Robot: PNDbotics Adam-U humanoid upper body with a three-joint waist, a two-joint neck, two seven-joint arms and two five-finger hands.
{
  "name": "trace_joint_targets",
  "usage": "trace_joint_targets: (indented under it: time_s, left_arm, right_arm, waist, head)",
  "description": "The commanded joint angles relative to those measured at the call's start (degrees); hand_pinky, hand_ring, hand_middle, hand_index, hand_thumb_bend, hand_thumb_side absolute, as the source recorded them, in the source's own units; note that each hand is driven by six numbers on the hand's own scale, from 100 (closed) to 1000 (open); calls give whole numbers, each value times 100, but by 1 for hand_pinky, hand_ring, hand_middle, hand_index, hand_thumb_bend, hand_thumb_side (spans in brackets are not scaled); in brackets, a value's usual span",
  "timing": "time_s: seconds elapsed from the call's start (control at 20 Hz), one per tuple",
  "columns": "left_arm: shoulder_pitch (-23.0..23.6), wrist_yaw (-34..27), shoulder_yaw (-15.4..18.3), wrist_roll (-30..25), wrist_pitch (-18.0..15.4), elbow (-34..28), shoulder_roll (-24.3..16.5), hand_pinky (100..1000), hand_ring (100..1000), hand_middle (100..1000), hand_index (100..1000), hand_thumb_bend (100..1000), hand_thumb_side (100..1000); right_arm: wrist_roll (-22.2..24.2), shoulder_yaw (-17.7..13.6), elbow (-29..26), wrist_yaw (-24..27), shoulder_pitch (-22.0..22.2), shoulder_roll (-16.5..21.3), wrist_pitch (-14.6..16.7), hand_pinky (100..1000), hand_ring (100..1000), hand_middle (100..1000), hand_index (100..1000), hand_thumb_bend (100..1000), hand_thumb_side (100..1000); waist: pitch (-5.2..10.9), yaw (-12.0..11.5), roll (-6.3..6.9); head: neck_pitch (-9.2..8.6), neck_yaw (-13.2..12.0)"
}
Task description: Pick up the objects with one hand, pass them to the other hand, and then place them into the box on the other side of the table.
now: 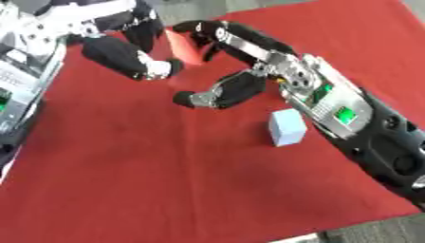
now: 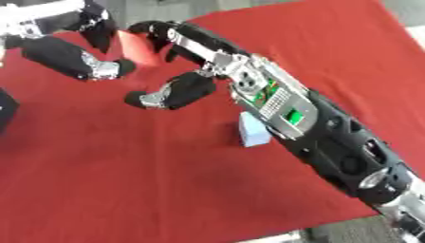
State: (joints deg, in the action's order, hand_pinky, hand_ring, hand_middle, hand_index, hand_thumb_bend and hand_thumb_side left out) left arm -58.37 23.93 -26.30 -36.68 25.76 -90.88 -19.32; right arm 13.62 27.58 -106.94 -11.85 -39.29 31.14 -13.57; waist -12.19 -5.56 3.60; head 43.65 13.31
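A light red block [image 1: 184, 48] is held up above the red cloth at the top centre, between my two hands. My left hand [image 1: 124, 53] comes in from the upper left, with its fingers and thumb closed on the block's left side. My right hand [image 1: 236, 42] reaches in from the right. Its bent fingers [image 1: 199, 27] lie against the block's top right edge, while its thumb [image 1: 207, 96] stands spread well below, apart from the block. A pale blue cube [image 1: 286, 126] rests on the cloth beside my right forearm. No box shows in either view.
The red cloth [image 1: 166, 180] covers the table. Its front edge runs along the lower right, with grey floor [image 1: 374, 232] beyond it. Parts of my own body [image 1: 21, 80] fill the left edge.
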Motion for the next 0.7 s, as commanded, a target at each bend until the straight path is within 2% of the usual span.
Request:
trace_joint_targets:
  time_s: [0.05,0.7]
  left_arm:
    - [-59,57,84,69,76,30,-132,719,598,431,398,100,100]
    - [81,-118,183,161,133,-219,-227,713,591,428,429,100,100]
  right_arm:
    - [66,3,-184,20,-135,-32,124,722,804,698,952,556,323]
    - [-105,27,-179,-4,-101,-2,-29,718,803,697,949,541,346]
  waist:
    - [27,5,44]
    - [43,27,39]
  head:
    - [-62,-7]
    - [-60,-14]
